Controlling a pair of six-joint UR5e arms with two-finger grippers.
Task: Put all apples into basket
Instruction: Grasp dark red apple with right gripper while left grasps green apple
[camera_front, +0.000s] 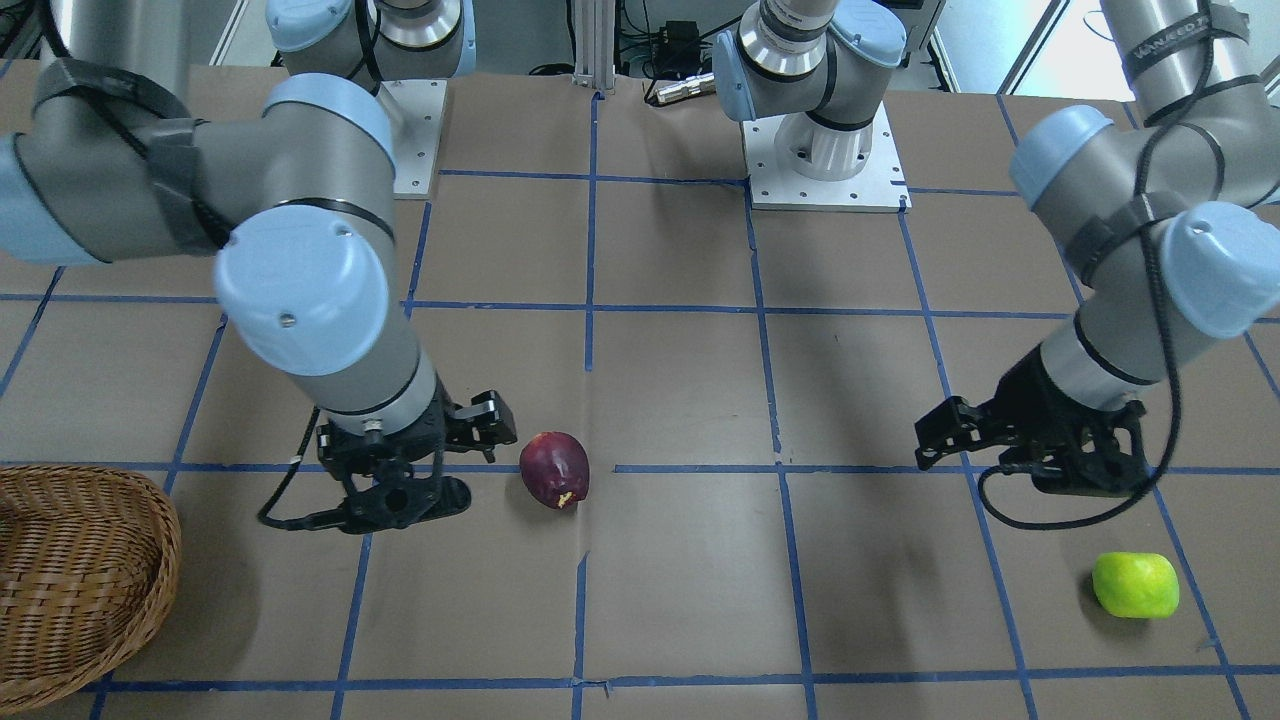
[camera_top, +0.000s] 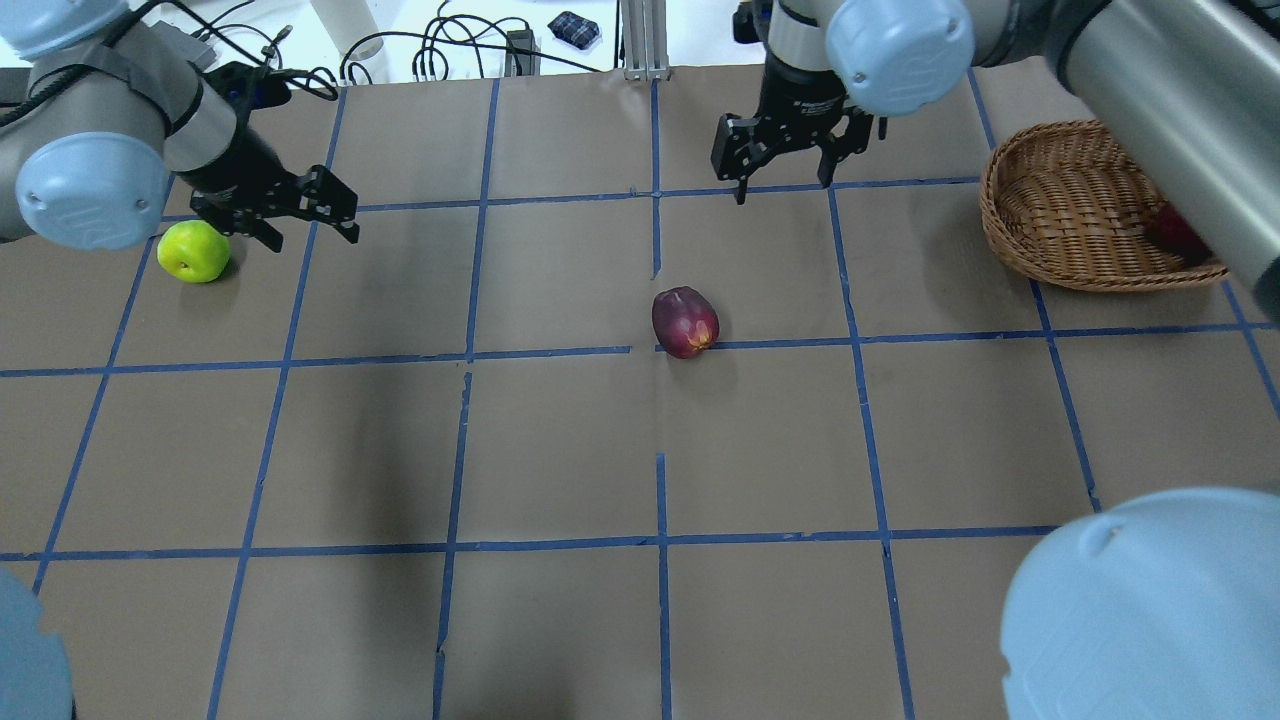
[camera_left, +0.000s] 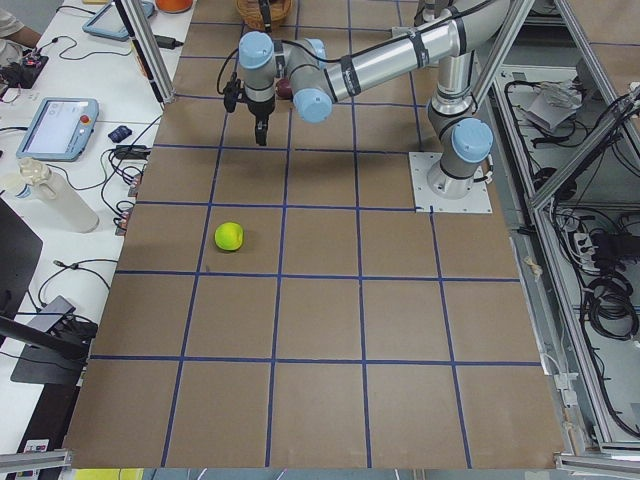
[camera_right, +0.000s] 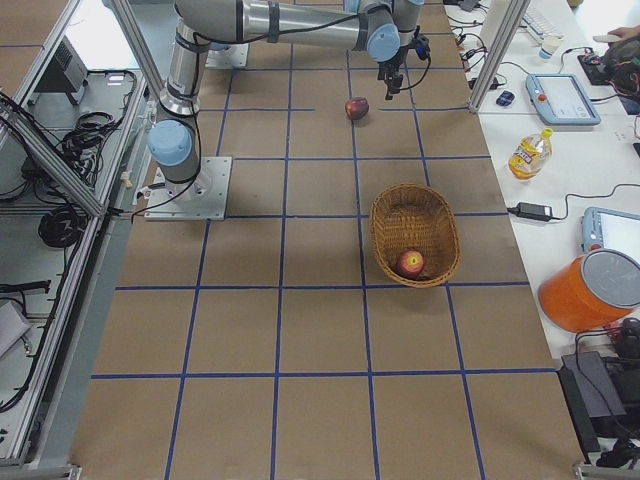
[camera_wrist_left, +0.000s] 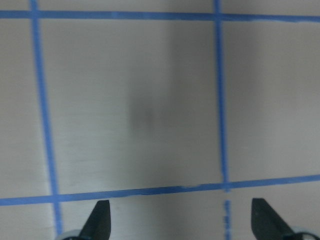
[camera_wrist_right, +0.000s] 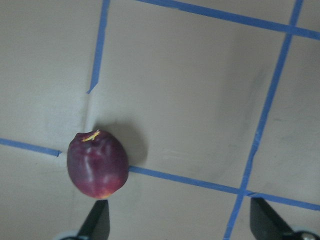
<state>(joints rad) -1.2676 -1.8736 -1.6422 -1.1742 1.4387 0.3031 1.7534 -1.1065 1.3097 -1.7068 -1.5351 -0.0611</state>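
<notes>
1. The maroon apple (camera_top: 685, 322), smooth and egg-shaped, is left on the brown paper mid-table, well apart from the woven wicker basket (camera_top: 1060, 230).
2. A red apple (camera_right: 410, 263), small in the side view, appears to be cradled inside the basket.
3. The glossy green apple (camera_top: 193, 251) is found just beside the left gripper (camera_top: 310, 235), which is spread wide and empty.
4. The right gripper (camera_top: 783, 182) is likewise parted and empty, probably poised for the maroon apple.

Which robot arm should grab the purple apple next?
The right. The open right gripper is close beside the maroon apple, and the basket is on that side. The left gripper is far off, near the green apple.
</notes>
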